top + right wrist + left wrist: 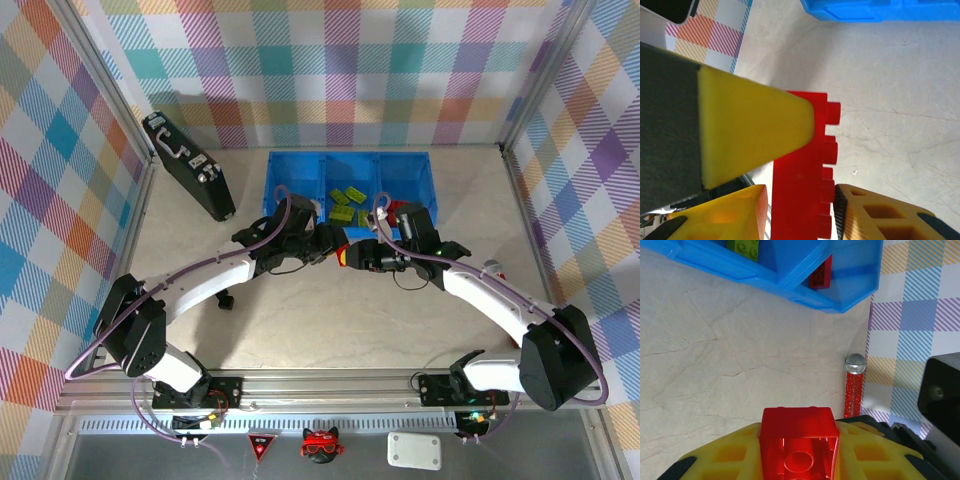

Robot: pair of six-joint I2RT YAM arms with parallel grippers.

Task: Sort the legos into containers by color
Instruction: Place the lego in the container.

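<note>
A red lego (799,437) is clamped between the yellow fingers of my left gripper (799,450), hollow underside toward the camera. In the right wrist view the same red lego (800,165) stands with its studs facing right. My right gripper (800,215) is closing around its lower part, and the left gripper's yellow finger (750,135) lies across its upper part. From above, both grippers (330,248) (352,257) meet just in front of the blue containers (300,165). Green legos (348,205) lie in the middle compartment and red ones (410,213) in the right one.
A black case (188,165) with silver latches lies at the back left, beside the containers. A red glittery stick with a silver tip (855,385) stands near the checkered wall. Bare table stretches between the arms' bases and the grippers.
</note>
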